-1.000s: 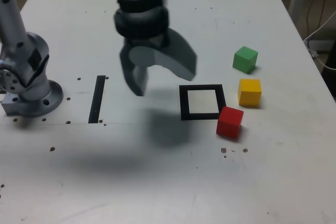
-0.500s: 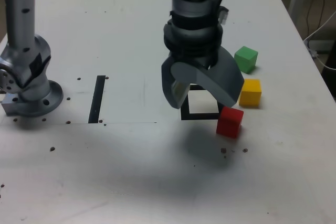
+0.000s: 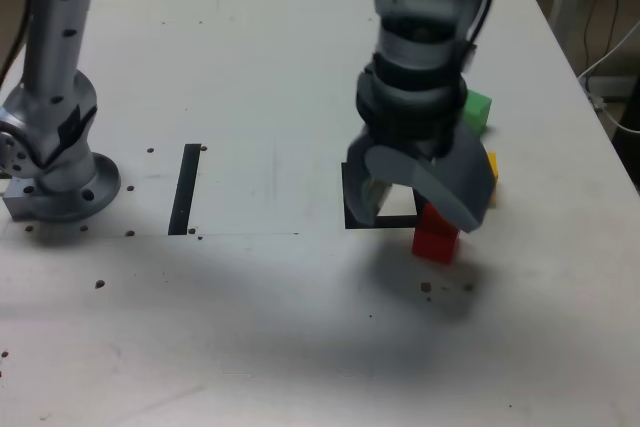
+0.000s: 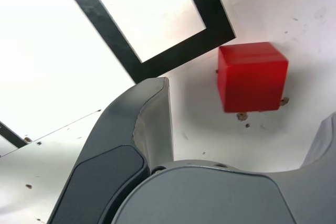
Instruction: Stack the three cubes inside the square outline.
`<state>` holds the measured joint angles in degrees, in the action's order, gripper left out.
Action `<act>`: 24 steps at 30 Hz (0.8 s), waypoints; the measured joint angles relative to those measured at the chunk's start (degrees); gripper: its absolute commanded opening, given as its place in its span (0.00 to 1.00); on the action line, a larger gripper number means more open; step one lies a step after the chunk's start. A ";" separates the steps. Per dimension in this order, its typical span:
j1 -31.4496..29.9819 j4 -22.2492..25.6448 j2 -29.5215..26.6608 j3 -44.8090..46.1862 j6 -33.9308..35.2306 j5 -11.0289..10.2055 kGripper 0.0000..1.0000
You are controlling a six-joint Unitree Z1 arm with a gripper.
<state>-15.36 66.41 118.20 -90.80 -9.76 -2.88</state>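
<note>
Beside the square outline (image 3: 352,209), at its corner toward the exterior view's lower right, your red cube (image 3: 436,235) sits on the counter (image 3: 250,67), just clear of the tape. Your gripper (image 3: 420,197) hangs above it with the fingers spread wide and holding nothing; in the wrist view the red cube (image 4: 252,76) lies in the gap between them, nearer the far finger than the near one (image 4: 142,124).

Risk, as I judge it: the cube is off-centre in the gap and turned slightly against the fingers. Descend as you are and one finger could land on its top or shove it further from the outline. A finger closing may also catch the tape edge.

The yellow cube (image 3: 491,165) and green cube (image 3: 478,107) stand beyond the red one, away from the outline, largely masked by the arm. The yellow one is close enough to be knocked. A straight black strip (image 3: 185,187) lies well apart from the outline, no obstruction.
</note>
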 measured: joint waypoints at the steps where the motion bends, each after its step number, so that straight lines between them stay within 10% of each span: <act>1: -0.03 0.03 0.51 -0.33 -0.04 0.00 0.94; 10: -0.12 0.07 5.51 -4.30 -0.54 0.09 0.80; 18: -0.13 0.40 8.28 -6.28 -0.56 0.42 0.29; 24: -0.13 0.91 8.29 -6.34 -0.52 0.27 0.28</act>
<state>-15.49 67.32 126.49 -97.14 -10.28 -2.61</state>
